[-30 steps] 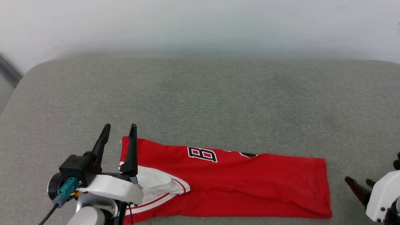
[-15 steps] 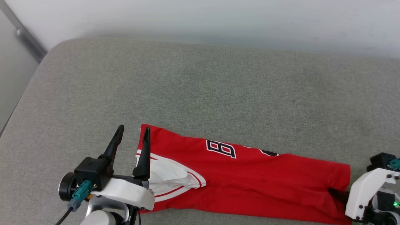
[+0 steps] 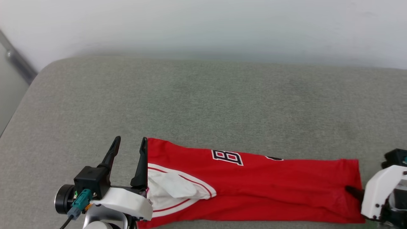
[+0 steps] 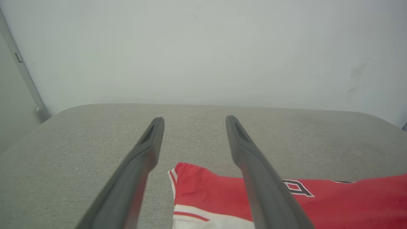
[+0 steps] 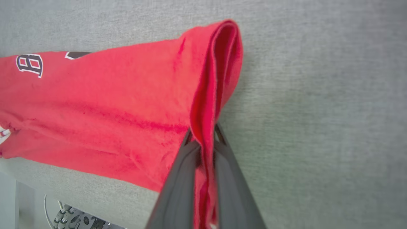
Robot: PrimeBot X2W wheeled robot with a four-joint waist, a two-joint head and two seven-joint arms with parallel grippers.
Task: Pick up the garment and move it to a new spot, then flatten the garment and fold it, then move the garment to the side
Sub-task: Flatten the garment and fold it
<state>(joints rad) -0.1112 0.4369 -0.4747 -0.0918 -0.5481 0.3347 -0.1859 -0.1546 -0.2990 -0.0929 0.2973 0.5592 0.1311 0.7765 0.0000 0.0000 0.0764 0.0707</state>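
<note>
The garment [image 3: 270,194] lay as a long, narrow band folded lengthwise, bright red, close to the near edge of the surface [image 3: 203,105] and running along it from left to right. At its left end a white sleeve [image 3: 171,189] was folded onto the red, bordered with red-and-white striped trim [image 3: 186,178]. Black lettering outlined in white [image 3: 227,157] sat at the band's far edge.

The right gripper [image 5: 203,135] was clamped on the hem at the garment's right end, and the doubled cloth stood up as a ridge between its fingers. The left gripper [image 3: 131,138] had its fingers wide apart at the left end; it was held above the cloth, not touching it.

Only one character of the lettering was readable, since the next was mostly tucked under the fold. The left wrist covered the garment's near left corner, and the right arm's white housing hid most of that gripper in the head view.

The surface was a grey-green woven pad with rounded far corners. Behind it stood a plain pale wall [image 3: 203,25], with a grey strip [image 3: 16,63] slanting down at the far left corner.
</note>
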